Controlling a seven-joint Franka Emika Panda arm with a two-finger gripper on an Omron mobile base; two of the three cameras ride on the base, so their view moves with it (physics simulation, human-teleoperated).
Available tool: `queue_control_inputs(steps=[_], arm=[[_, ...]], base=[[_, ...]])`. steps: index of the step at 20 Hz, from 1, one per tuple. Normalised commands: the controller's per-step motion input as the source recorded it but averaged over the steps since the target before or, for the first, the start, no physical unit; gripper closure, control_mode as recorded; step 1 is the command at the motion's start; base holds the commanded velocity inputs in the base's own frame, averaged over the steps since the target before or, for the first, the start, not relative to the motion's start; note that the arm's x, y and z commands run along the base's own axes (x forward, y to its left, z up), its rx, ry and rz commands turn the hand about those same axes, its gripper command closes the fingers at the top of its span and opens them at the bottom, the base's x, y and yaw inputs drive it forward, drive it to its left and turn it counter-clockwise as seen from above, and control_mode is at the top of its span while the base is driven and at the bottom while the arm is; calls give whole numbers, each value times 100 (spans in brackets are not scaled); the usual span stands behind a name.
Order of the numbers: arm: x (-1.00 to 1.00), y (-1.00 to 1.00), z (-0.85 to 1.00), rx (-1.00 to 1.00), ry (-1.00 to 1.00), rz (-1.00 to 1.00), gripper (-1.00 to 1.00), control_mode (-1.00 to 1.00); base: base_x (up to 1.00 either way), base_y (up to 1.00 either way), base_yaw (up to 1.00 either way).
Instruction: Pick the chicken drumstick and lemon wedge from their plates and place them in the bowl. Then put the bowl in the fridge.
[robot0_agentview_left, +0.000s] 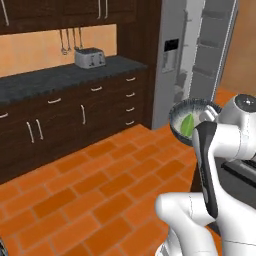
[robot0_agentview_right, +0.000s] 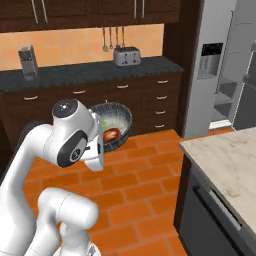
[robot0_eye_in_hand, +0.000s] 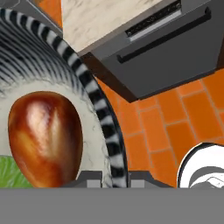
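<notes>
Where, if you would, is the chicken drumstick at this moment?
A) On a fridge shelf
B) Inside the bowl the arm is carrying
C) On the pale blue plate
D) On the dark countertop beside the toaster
B: the chicken drumstick lies inside the bowl beside the lemon wedge, and the gripper is shut on the bowl's rim, holding it above the brick floor.

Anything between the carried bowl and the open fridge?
Nothing visible blocks it. The dark grey bowl, holding the reddish-brown drumstick and green wedge, is carried over bare orange brick floor. The tall grey steel fridge stands open, shelves exposed; the pale marble counter sits off to the side.
</notes>
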Motion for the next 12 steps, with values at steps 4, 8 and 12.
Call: queue_control_inputs(steps=[4, 8, 12], arm=[[0, 0, 0, 0, 0, 0, 100, 100], [0, 0, 0, 0, 0, 0, 100, 100], [0, 0, 0, 0, 0, 0, 100, 100]], base=[[100, 79, -36], [100, 77, -37], [100, 77, -39]])
